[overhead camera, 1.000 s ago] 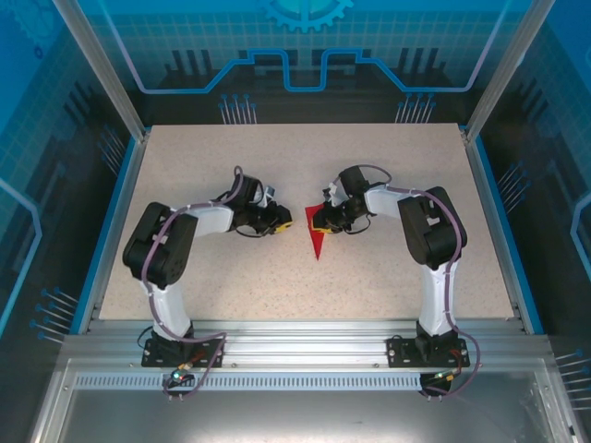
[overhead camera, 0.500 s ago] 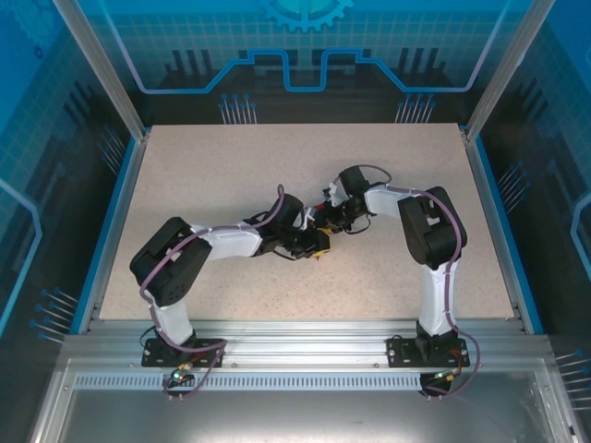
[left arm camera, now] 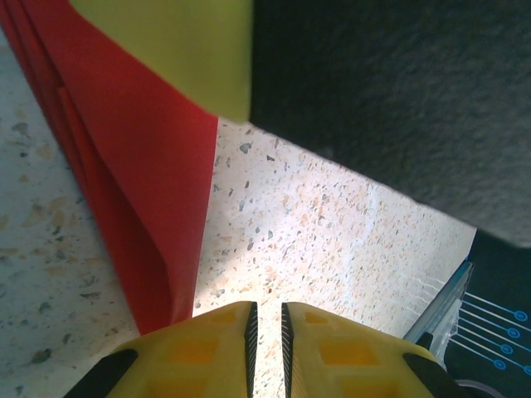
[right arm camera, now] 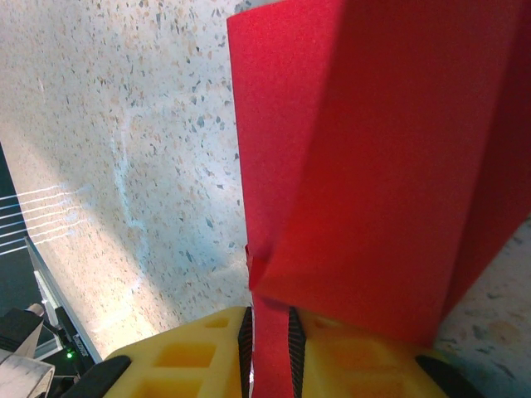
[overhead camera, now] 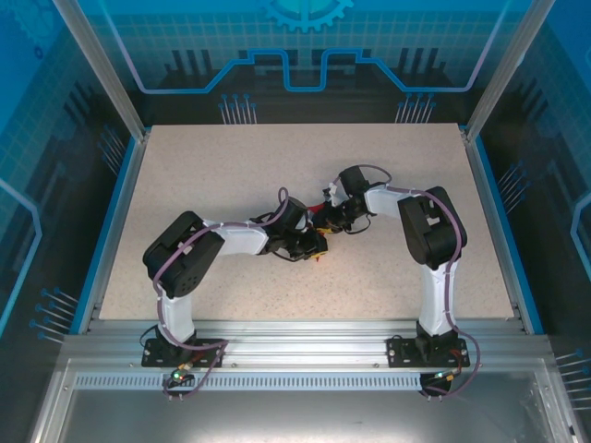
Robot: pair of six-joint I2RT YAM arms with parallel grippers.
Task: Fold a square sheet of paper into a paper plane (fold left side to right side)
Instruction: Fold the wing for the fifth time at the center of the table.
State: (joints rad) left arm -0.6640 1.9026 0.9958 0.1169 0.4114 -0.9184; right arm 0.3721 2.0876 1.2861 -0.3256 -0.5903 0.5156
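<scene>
The square sheet of paper (right arm camera: 373,166) is bright red, folded into creased layers, and rises off the table. My right gripper (right arm camera: 270,313) is part open over its lower part, with red paper filling the slot between the yellow fingers. In the top view the right gripper (overhead camera: 329,220) is at the table's centre, and just a red tip of the paper (overhead camera: 319,259) pokes out below the arms. My left gripper (overhead camera: 317,245) sits right beside it, jaws shut to a thin slit. In the left wrist view the left gripper (left arm camera: 267,305) holds nothing, and the paper (left arm camera: 141,191) stands to its left.
The speckled beige table (overhead camera: 231,166) has free room on all sides of the two grippers. Blue rails (overhead camera: 115,217) border the left and right edges. A yellow finger of the right gripper (left arm camera: 182,50) and its dark body hang over the left wrist view.
The left arm has swung right, from left of the paper to close against the right gripper, and now covers most of the red paper in the top view. The right arm has not moved.
</scene>
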